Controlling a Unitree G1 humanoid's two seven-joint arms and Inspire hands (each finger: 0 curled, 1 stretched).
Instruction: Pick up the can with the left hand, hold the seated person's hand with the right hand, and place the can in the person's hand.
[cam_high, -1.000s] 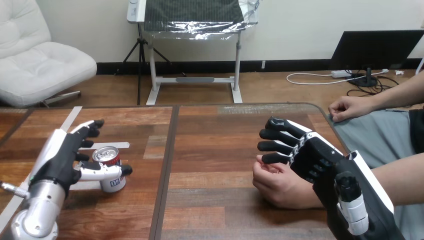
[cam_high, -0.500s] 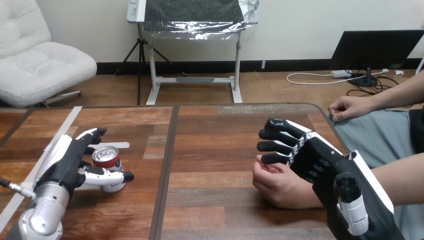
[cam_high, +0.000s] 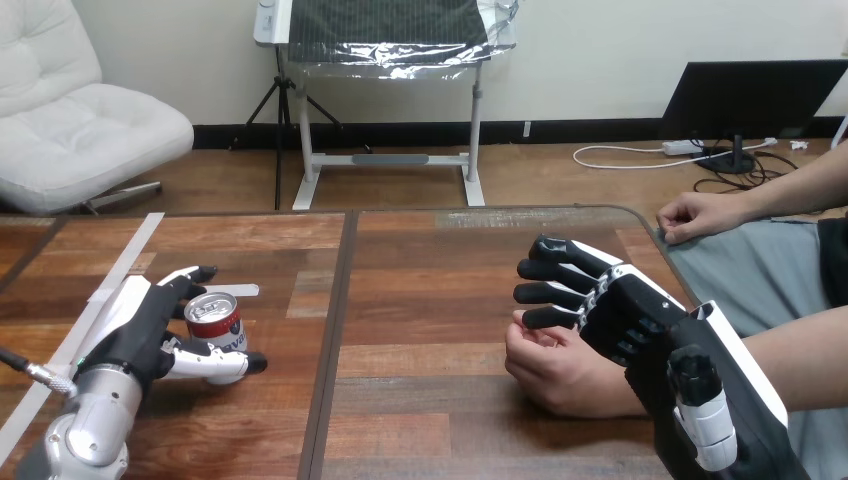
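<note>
A red and white can (cam_high: 216, 320) stands upright on the left part of the wooden table (cam_high: 440, 260). My left hand (cam_high: 140, 330) is wrapped loosely about it: the fingers (cam_high: 186, 279) reach past its far left side and the thumb (cam_high: 218, 363) lies across its lower front. I see no firm grip. My right hand (cam_high: 630, 315) hangs over the person's hand (cam_high: 553, 365), which rests cupped on the table at the right. My right hand's fingers (cam_high: 552, 290) point left, nearly straight, well above the person's fingers, not curled round them.
The person's other hand (cam_high: 700, 215) rests as a loose fist at the table's far right edge. White tape strips (cam_high: 135, 245) lie on the table's left part. A dark seam (cam_high: 335, 320) runs down the table between the can and the hands.
My left hand has dropped lower, its thumb now across the can's front. The right hand and the person's hand have not moved.
</note>
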